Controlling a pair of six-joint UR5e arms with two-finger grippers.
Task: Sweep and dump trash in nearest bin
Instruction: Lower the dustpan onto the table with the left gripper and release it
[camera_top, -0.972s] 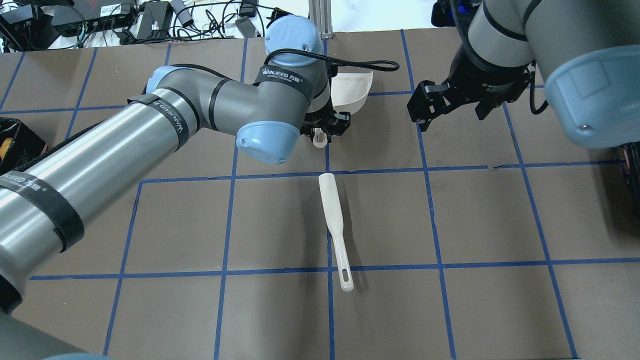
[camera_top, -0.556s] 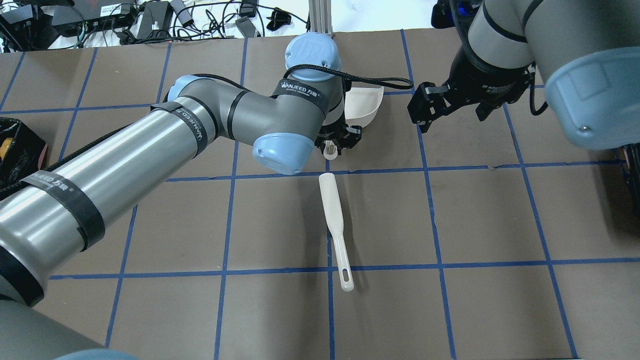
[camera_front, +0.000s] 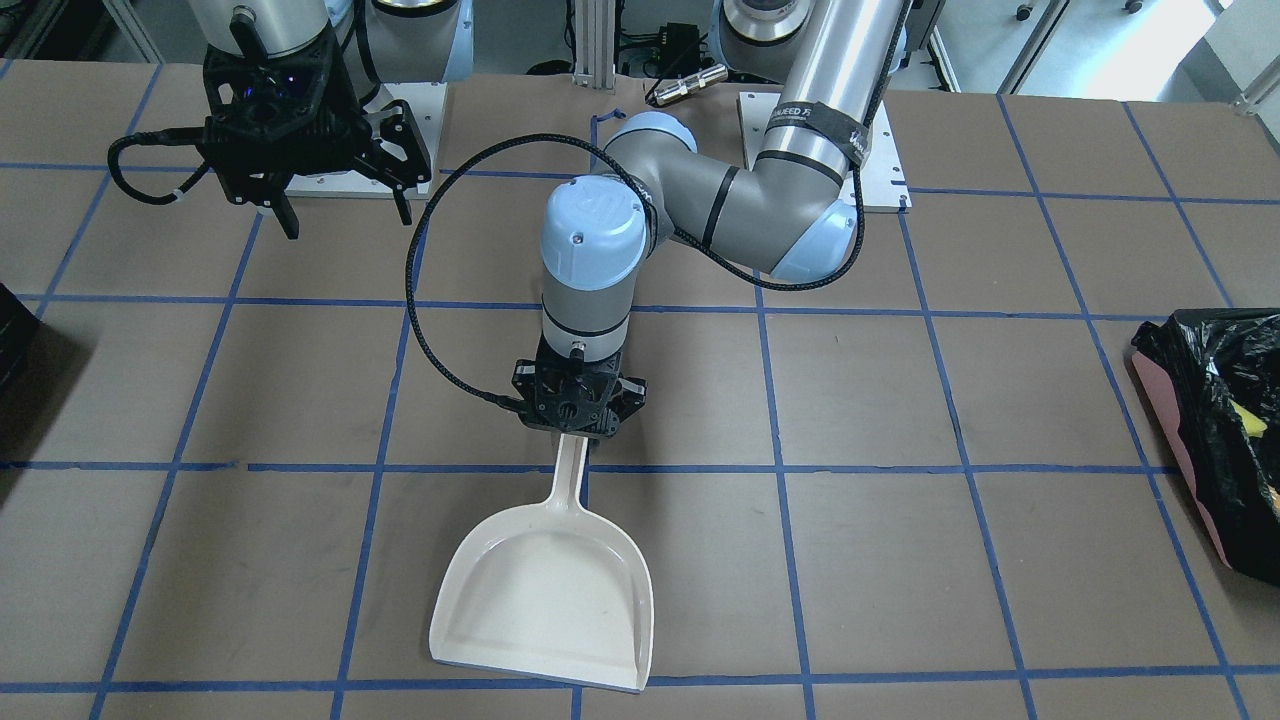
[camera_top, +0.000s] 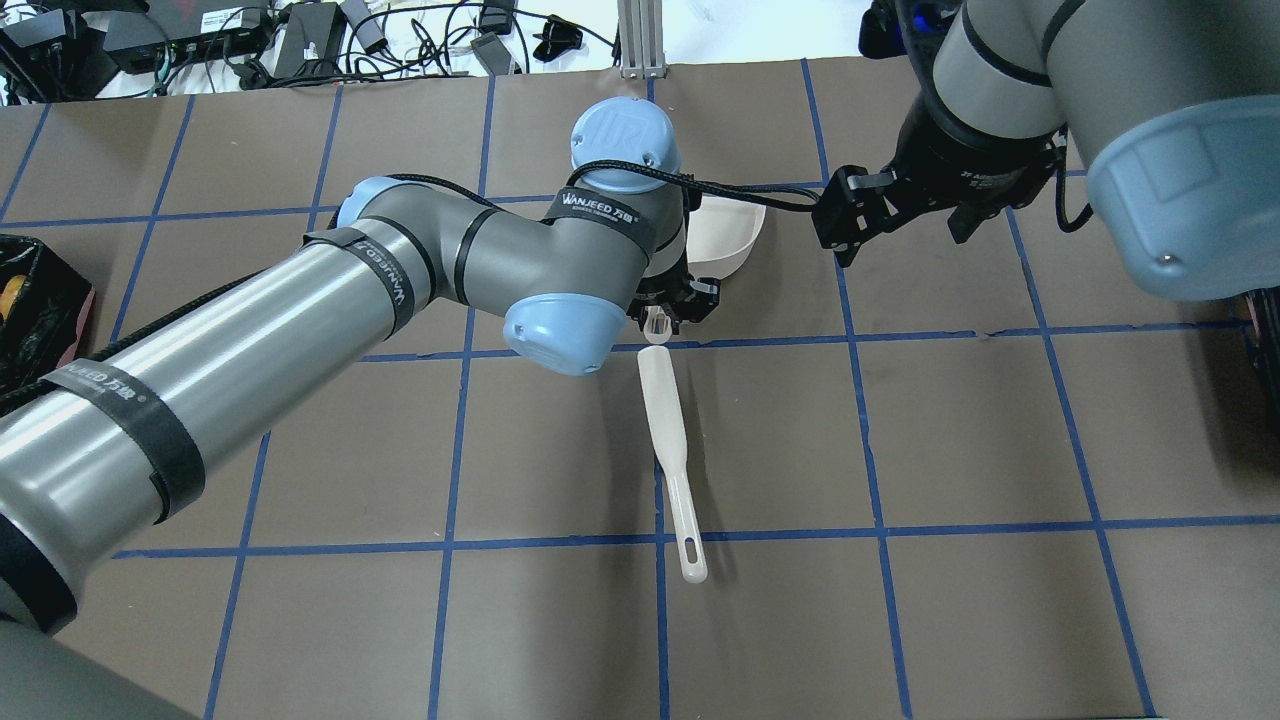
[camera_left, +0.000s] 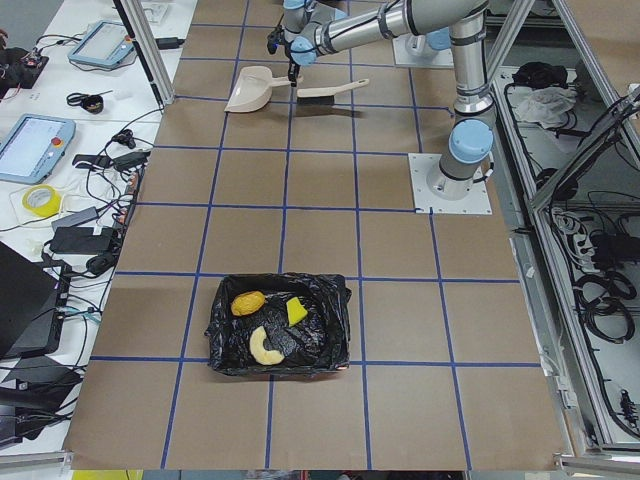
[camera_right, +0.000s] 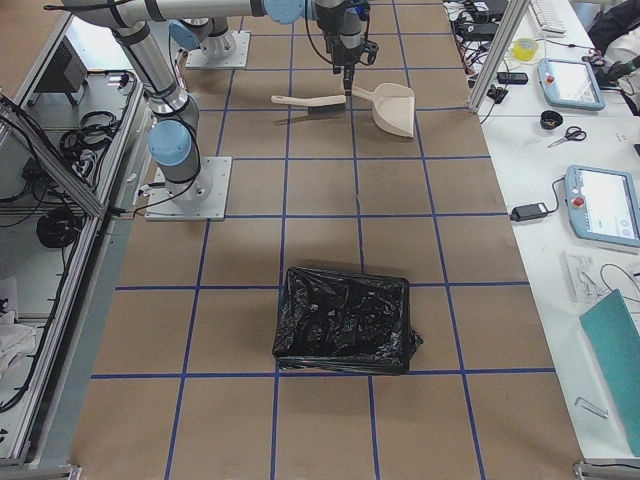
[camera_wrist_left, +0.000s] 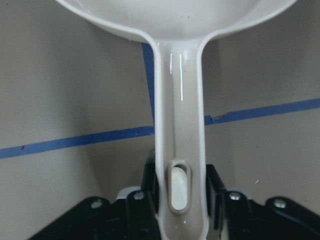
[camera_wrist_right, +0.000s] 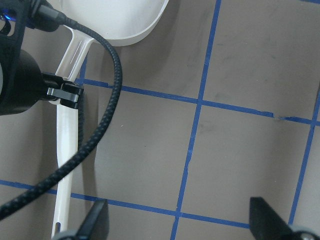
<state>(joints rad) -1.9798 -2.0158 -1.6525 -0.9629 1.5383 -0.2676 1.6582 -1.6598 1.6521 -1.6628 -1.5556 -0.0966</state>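
- Two arms show in the front-facing view. The left gripper (camera_front: 577, 425) has its jaws clenched on the handle of the white dustpan (camera_front: 545, 590), whose mouth faces the near edge of the worktop (camera_front: 900, 450). The right gripper (camera_front: 347, 215) hangs at far left, jaws released and holding nothing. The bin (camera_front: 1185, 450) sits at the right edge with the yellow wedge (camera_front: 1243, 415) inside.
- Overhead: a white brush (camera_top: 668, 440) lies on the worktop, one end just beside the dustpan's handle tip.
- Exterior left: the bread roll (camera_left: 247, 302) and croissant (camera_left: 265, 345) lie with the wedge in the bin's black bag, well apart from the dustpan.
- Exterior right: a second bag-lined bin (camera_right: 345, 320) stands near.
- Left wrist: the handle sits between the fingers (camera_wrist_left: 213, 187).
- Right wrist: the fingertips (camera_wrist_right: 265, 215) stand wide apart above the worktop.
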